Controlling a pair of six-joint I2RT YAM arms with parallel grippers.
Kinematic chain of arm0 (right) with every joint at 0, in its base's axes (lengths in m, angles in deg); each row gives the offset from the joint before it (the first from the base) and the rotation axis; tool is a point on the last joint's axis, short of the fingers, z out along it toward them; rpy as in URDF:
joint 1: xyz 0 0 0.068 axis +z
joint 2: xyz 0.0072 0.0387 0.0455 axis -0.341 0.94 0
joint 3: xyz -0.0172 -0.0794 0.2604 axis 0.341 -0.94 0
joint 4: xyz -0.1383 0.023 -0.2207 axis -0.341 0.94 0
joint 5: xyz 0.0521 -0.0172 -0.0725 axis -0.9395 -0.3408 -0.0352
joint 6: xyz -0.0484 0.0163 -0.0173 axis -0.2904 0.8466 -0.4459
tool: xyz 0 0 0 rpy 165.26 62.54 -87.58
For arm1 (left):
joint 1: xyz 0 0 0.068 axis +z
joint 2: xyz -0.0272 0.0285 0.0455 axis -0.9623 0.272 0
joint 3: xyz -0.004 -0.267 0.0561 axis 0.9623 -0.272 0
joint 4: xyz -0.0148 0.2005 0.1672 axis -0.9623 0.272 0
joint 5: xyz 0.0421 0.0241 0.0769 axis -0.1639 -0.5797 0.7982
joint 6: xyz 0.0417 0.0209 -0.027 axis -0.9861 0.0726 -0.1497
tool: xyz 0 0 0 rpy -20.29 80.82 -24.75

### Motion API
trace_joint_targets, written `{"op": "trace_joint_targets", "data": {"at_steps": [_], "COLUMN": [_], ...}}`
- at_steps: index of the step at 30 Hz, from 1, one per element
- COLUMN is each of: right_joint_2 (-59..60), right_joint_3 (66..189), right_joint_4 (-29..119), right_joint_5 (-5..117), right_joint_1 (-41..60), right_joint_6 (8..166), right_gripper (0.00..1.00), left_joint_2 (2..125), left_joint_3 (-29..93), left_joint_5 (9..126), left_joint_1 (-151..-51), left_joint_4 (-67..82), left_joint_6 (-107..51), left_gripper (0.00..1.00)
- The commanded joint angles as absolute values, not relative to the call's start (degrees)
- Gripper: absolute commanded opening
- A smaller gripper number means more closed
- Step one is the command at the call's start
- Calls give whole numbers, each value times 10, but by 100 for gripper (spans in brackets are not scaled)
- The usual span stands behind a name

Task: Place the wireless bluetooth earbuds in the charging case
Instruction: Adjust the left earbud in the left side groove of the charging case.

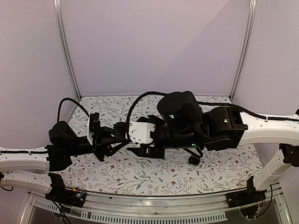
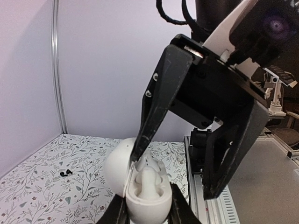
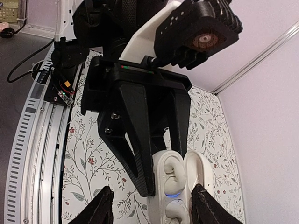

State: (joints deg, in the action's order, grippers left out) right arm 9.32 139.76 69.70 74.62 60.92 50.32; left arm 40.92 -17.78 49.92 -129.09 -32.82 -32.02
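My left gripper (image 2: 148,213) is shut on the white charging case (image 2: 149,193) and holds it above the table with its lid (image 2: 116,165) swung open. White rounded pieces sit in its wells, and a blue light glows inside in the right wrist view (image 3: 174,184). My right gripper (image 3: 152,205) is open and empty and straddles the case; one finger (image 2: 154,102) touches the seam between lid and body. Two tiny dark earbuds (image 2: 65,173) lie on the floral table, far left of the case. In the top view both grippers meet at mid-table (image 1: 121,136) and hide the case.
A black rounded case (image 1: 194,159) lies on the table (image 1: 140,172) under the right arm. The table has walls at the back and sides and a metal rail (image 1: 154,198) at the near edge.
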Motion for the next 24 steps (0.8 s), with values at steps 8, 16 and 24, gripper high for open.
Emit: {"op": "trace_joint_targets", "data": {"at_steps": [8, 16, 24], "right_joint_2": [112, 113, 112], "right_joint_3": [1420, 1415, 1401], "right_joint_4": [680, 685, 683], "right_joint_5": [774, 779, 818], "right_joint_1": [625, 631, 646], "right_joint_6": [483, 477, 465], "right_gripper": [55, 48, 42], "left_joint_2": [414, 410, 406], "left_joint_3": [-163, -164, -167], "left_joint_5": [491, 495, 501], "left_joint_1": [-1290, -1290, -1290], "left_joint_4": [-337, -335, -337], "left_joint_6": [-322, -321, -318], "left_gripper": [0, 0, 0]}}
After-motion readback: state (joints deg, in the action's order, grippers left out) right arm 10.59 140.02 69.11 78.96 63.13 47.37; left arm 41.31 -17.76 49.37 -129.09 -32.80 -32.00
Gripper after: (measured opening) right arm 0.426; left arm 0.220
